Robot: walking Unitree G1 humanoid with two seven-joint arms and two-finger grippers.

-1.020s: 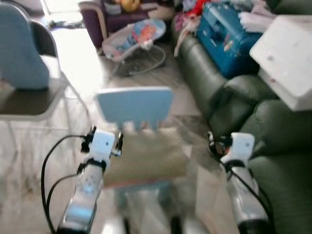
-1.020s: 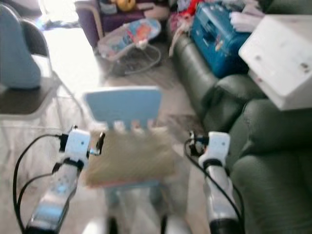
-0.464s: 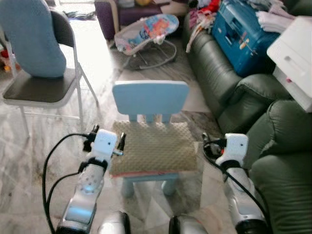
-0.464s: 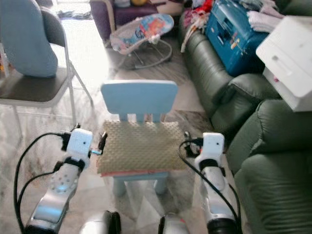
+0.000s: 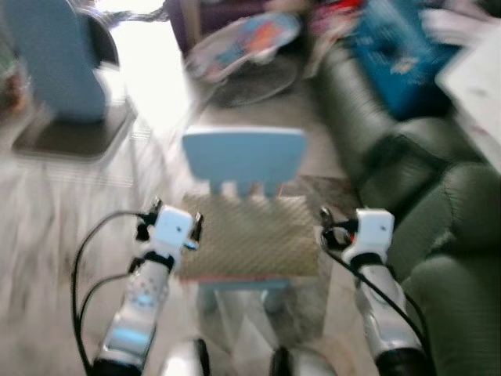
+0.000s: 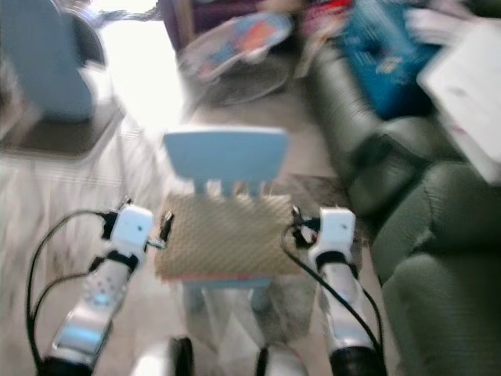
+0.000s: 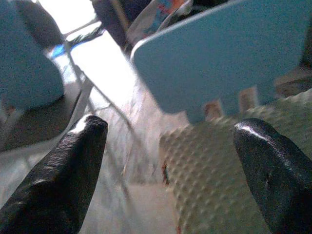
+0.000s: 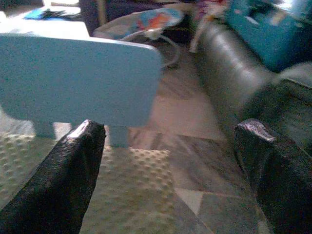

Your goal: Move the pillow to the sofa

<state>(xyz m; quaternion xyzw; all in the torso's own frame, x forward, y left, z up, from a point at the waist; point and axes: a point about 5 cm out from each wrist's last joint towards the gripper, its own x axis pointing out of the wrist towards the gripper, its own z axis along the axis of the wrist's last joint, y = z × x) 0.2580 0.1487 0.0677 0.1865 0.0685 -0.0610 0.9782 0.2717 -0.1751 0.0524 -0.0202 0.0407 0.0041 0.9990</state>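
The pillow [image 5: 252, 237], a beige one with a bumpy surface, is lying flat on the seat of a small light blue chair [image 5: 244, 155] in the middle of the head views, which are blurred. Its front edge is hanging a little over the front of the seat.

The left gripper [image 7: 168, 161] is sitting at the left edge of the pillow in the lower left part of the head view, and its jaws are standing wide apart and holding nothing. In the left wrist view the left corner of the pillow is lying between the two black fingers [image 7: 63, 180], near the right one, and I cannot tell if a finger is touching it.

The right gripper [image 8: 173, 170] is sitting at the right edge of the pillow, and its jaws are also spread open and empty. In the right wrist view the right corner of the pillow is reaching up to the left finger [image 8: 58, 185], while the other finger is hanging over the floor [image 8: 195, 122] beside the chair.

The dark green sofa [image 5: 438, 211] is filling the right side of the head views, just beside the right arm. A folding chair [image 5: 70, 133] is standing in the upper left, and a baby bouncer [image 5: 243, 47] is lying at the top centre.
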